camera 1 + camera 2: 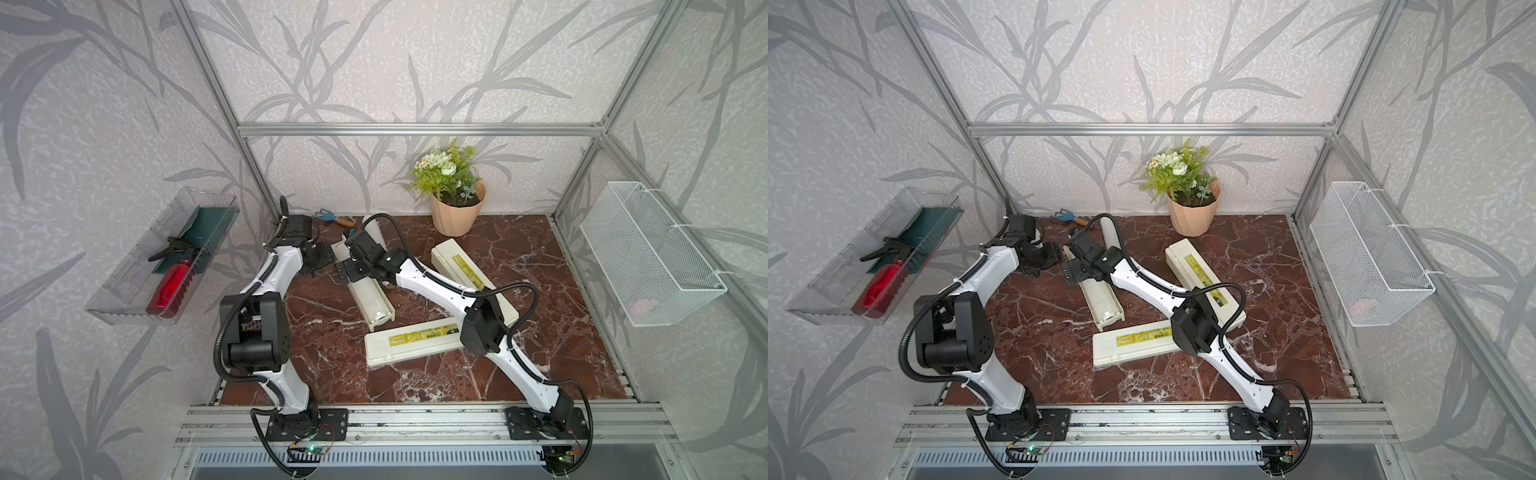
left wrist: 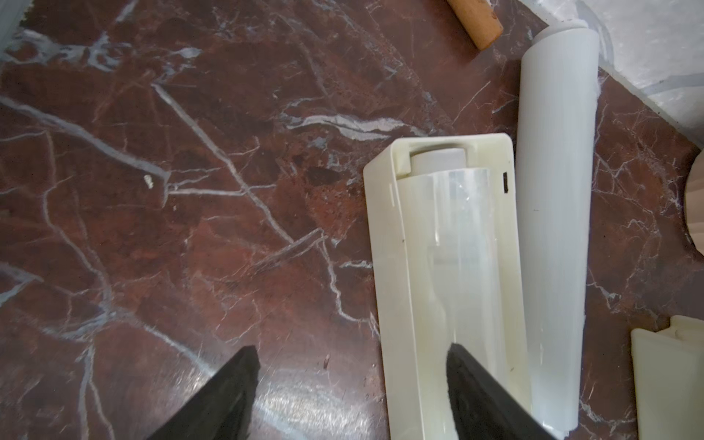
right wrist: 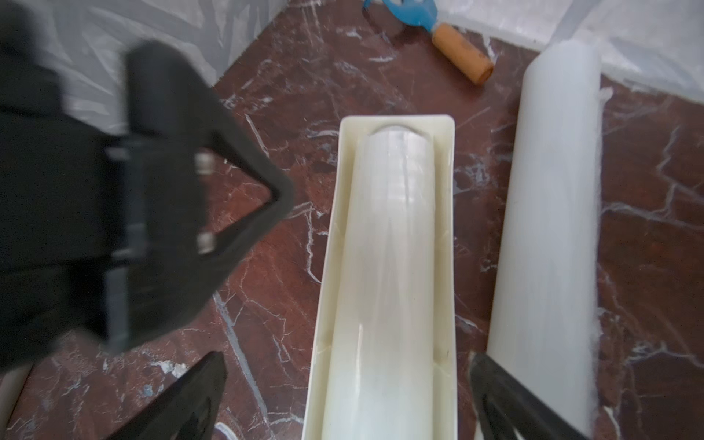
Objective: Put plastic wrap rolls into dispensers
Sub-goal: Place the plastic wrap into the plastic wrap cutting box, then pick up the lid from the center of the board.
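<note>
An open cream dispenser (image 1: pixel 358 303) (image 3: pixel 327 266) lies on the marble top with a plastic wrap roll (image 1: pixel 369 293) (image 3: pixel 384 266) (image 2: pixel 461 247) in its trough. A second white roll (image 1: pixel 370 224) (image 3: pixel 548 228) (image 2: pixel 552 190) lies beside it on the table. My right gripper (image 1: pixel 353 272) (image 3: pixel 346 381) is open, with one finger on each side of the open dispenser. My left gripper (image 1: pixel 318 259) (image 2: pixel 352 362) is open too. One of its fingers is over the roll in the trough and the other over bare table. Two closed dispensers (image 1: pixel 415 343) (image 1: pixel 453 257) with yellow-green labels lie nearer the front and right.
A potted plant (image 1: pixel 455 216) stands at the back. A hand tool (image 1: pixel 336 218) (image 3: pixel 461 57) with a blue head and wooden handle lies by the back wall. A clear bin (image 1: pixel 124 291) with a red spray bottle hangs left. A white wire basket (image 1: pixel 648 253) hangs right.
</note>
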Robot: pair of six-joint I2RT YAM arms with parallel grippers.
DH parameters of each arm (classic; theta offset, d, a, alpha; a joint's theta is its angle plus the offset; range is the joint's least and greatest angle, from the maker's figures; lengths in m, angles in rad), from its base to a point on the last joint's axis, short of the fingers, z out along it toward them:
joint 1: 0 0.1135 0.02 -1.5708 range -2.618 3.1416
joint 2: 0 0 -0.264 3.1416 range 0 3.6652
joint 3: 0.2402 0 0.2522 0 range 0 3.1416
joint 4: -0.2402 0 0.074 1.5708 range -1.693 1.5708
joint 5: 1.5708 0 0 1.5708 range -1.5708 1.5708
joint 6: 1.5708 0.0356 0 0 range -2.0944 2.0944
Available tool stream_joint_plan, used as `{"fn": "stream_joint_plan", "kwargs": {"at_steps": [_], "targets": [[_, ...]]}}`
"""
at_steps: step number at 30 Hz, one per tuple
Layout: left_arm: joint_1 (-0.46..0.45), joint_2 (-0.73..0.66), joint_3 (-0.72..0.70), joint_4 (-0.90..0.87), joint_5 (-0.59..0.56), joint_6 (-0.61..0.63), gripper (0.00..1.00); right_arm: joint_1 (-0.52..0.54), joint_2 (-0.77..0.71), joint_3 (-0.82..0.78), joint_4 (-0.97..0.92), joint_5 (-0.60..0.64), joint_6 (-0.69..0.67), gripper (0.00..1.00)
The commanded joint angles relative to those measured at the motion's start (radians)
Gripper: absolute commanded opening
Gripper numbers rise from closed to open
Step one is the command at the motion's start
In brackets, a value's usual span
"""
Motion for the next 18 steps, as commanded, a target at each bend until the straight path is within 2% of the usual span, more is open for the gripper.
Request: {"fn": "stream_joint_plan", "kwargs": {"at_steps": [1, 4, 6, 8, 10, 14, 18], "targets": [[-0.008, 0.040, 0.091, -0.074, 0.033, 0.015, 0.77, 0.000, -0.122, -0.073, 0.040, 0.010, -0.170, 0.99], [-0.028, 0.054, 0.092, -0.056, 0.052, 0.020, 0.76, -0.040, -0.255, -0.258, 0.035, -0.068, -0.434, 0.99], [-0.040, 0.071, 0.096, -0.057, 0.067, 0.021, 0.75, -0.101, -0.383, -0.473, 0.078, -0.222, -0.580, 0.99], [-0.048, 0.087, 0.095, -0.056, 0.081, 0.018, 0.74, -0.179, -0.537, -0.737, 0.136, -0.465, -0.737, 0.99], [-0.054, 0.095, 0.093, -0.055, 0.085, 0.020, 0.73, -0.231, -0.669, -0.933, 0.157, -0.602, -0.886, 0.99], [-0.062, 0.122, 0.091, -0.058, 0.106, 0.021, 0.69, -0.285, -0.862, -1.248, 0.210, -0.615, -1.068, 0.99], [-0.071, 0.147, 0.089, -0.074, 0.117, 0.020, 0.61, -0.290, -0.851, -1.323, 0.088, -0.564, -1.185, 0.99]]}}
